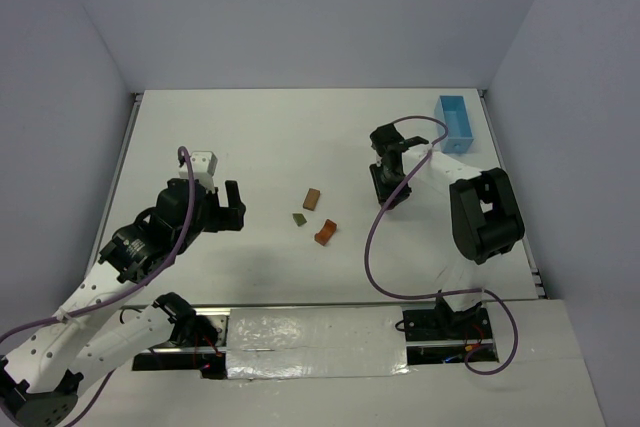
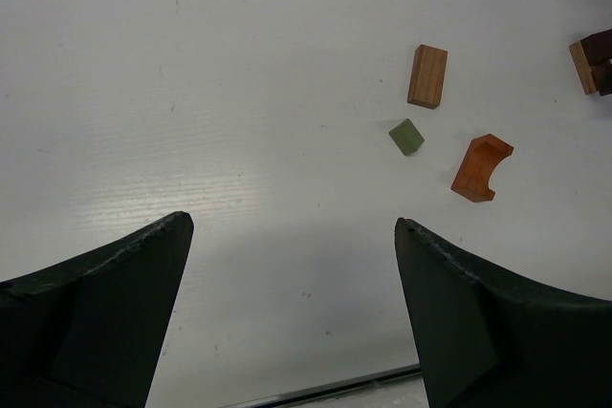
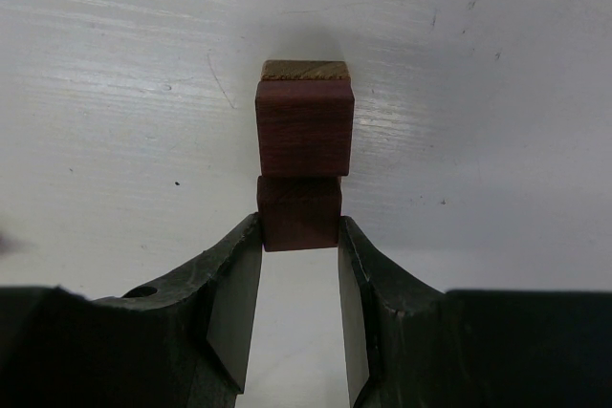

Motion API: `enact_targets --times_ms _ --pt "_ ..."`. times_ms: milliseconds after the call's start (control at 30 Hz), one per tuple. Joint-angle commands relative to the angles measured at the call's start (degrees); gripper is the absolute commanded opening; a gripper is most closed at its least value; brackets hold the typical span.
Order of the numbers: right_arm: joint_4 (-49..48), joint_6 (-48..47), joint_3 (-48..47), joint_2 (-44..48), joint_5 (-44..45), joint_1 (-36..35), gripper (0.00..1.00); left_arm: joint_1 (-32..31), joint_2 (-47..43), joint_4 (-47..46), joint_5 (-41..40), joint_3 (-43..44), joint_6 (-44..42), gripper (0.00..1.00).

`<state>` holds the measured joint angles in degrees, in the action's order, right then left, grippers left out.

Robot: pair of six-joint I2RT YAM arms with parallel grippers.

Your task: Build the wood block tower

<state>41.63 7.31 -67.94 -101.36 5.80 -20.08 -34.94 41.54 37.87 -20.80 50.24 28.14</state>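
— Wooden blocks: where are they?
— Three lie loose mid-table, near one another but not touching: a tan oblong block (image 1: 312,198), an olive-green block (image 1: 299,218) and an orange arch block (image 1: 325,233).
— And the grippers?
— The right gripper (image 3: 299,224) clamps a reddish-brown block (image 3: 299,200) between its fingers. A second reddish-brown block (image 3: 304,126) touches it, with a tan-edged block (image 3: 305,70) just beyond. The left gripper (image 2: 292,226) hangs over the table (image 2: 191,93), jaws spread wide, holding nothing.

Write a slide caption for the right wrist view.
Right fingers pinch the near reddish-brown block; a second reddish-brown block and a tan block line up beyond it.
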Motion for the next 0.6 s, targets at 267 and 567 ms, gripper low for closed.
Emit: enact_targets --times_ms 267,567 --pt "-0.23 -0.98 -2.37 -0.41 0.09 0.39 0.3 -0.22 0.12 -2.27 0.49 -0.05 -1.77 1.0" --pt "-0.23 -0.9 -2.46 -1.12 0.61 0.3 0.44 -0.13 0.12 -2.45 0.84 -0.14 -1.86 1.0"
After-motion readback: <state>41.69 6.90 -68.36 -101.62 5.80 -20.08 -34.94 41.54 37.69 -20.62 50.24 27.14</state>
